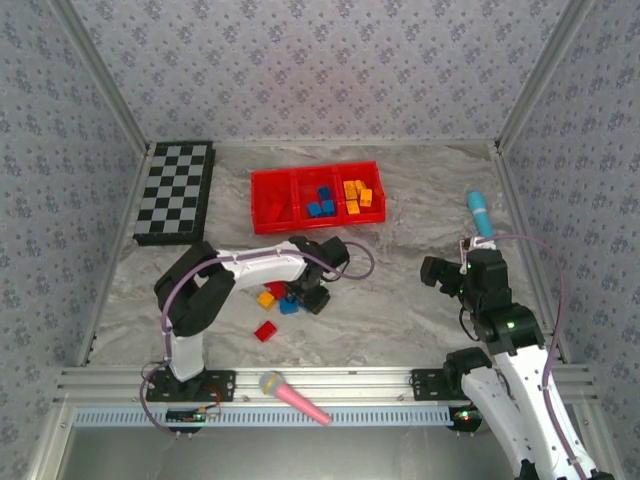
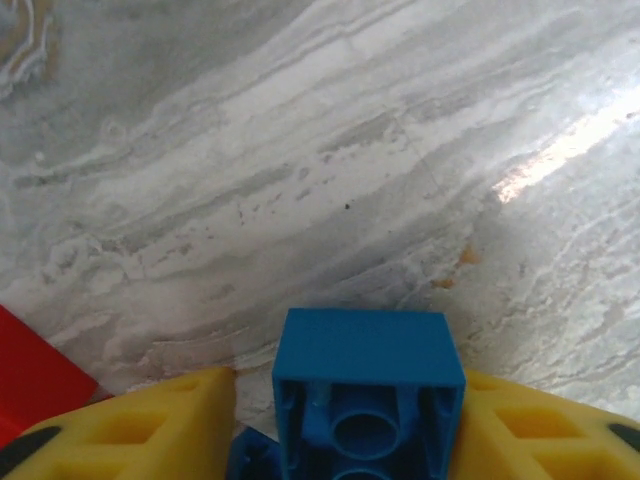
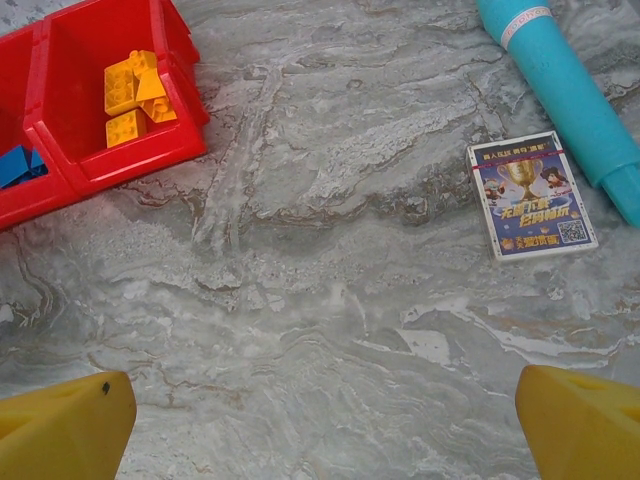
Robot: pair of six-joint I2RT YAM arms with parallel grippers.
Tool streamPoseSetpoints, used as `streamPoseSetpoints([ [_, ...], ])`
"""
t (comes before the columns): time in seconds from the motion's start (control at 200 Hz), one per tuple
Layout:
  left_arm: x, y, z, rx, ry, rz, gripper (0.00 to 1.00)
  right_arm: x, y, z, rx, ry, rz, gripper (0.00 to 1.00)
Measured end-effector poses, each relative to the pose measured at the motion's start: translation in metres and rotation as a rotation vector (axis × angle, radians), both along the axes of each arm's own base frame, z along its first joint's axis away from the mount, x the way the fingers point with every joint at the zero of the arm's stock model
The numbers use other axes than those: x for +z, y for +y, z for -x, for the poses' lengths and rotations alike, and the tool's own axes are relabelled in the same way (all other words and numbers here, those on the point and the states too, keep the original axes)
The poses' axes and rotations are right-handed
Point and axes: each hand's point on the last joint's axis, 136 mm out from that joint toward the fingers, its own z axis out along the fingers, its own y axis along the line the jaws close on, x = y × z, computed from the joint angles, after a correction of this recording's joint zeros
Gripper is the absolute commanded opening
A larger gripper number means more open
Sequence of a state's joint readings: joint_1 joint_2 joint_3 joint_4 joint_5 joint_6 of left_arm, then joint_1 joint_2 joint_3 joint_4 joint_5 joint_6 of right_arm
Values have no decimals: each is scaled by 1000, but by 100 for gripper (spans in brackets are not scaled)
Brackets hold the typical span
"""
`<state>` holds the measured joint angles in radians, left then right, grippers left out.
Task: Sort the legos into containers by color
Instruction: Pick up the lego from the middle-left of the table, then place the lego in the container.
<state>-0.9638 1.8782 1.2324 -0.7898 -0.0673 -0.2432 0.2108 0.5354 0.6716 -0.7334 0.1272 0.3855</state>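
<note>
The marbled tabletop point(image 1: 400, 310) carries the red tray point(image 1: 262, 215) at its far side, with blue legos point(image 1: 320, 203) in the middle compartment and orange-yellow legos point(image 1: 356, 195) in the right one. The left arm point(image 1: 260, 265) folds up from its base and reaches right, wrist bent down, jaws closing around a blue lego point(image 2: 366, 385) close to the tabletop. The right arm point(image 1: 490, 290) stands raised, jaws spread wide. An orange lego point(image 1: 266, 298) and a red lego point(image 1: 265, 331) lie loose nearby.
</note>
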Motion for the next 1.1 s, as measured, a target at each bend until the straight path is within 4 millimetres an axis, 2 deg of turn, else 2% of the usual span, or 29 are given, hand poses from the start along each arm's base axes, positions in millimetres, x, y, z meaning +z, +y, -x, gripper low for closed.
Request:
streamPoseSetpoints([
  [0.37, 0, -3, 2, 49, 15, 21, 24, 0, 0, 0, -1, 0, 0, 99],
  [0.46, 1, -2, -2, 71, -7, 17, 23, 0, 0, 0, -1, 0, 0, 99],
  [0.6, 15, 0, -26, 141, -97, 53, 25, 0, 0, 0, 0, 1, 0, 99],
  [0.71, 41, 1, -57, 220, -175, 110, 27, 0, 0, 0, -1, 1, 0, 100],
  [0.8, 71, -2, -93, 293, -250, 179, 26, 0, 0, 0, -1, 0, 0, 99],
  [1.009, 159, 4, -194, 486, -438, 392, 24, 2, 0, 1, 0, -10, -3, 99],
  [1.099, 180, 8, -234, 545, -491, 441, 23, 3, 0, 1, -1, -15, -3, 99],
])
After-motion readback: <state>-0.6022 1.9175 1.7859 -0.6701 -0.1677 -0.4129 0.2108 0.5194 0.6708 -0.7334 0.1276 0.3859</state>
